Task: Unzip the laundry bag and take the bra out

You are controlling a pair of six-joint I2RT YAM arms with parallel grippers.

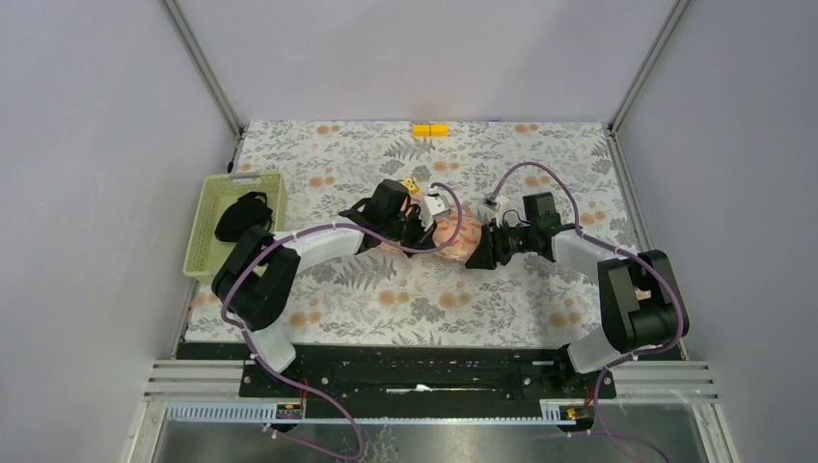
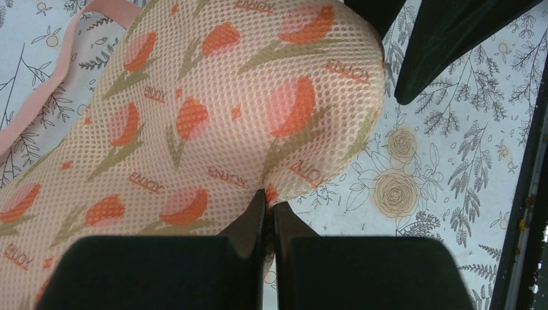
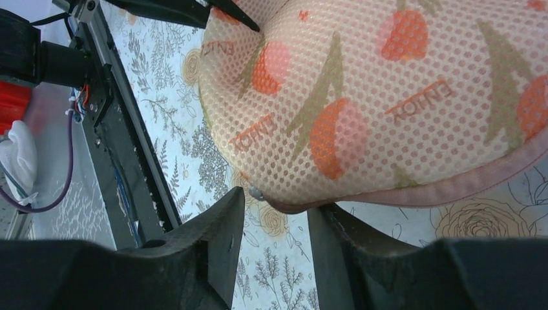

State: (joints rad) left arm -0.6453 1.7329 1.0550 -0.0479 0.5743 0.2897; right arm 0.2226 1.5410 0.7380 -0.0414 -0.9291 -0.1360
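Note:
The laundry bag (image 1: 446,237), a salmon mesh pouch with orange tulip print, lies mid-table between both grippers. In the left wrist view the bag (image 2: 194,110) fills much of the frame, and my left gripper (image 2: 269,197) is shut on a fold of its mesh at the lower edge. My right gripper (image 3: 278,206) stands open at the bag's pink piped rim (image 3: 452,187), with a small metal zip pull (image 3: 256,192) just off the left fingertip. From above, the left gripper (image 1: 429,224) and right gripper (image 1: 475,255) flank the bag. The bra is hidden.
A pale green basket (image 1: 200,231) with a black garment (image 1: 241,216) in it stands at the table's left edge. A yellow block (image 1: 430,129) lies at the far edge. A floral cloth (image 1: 386,299) covers the table.

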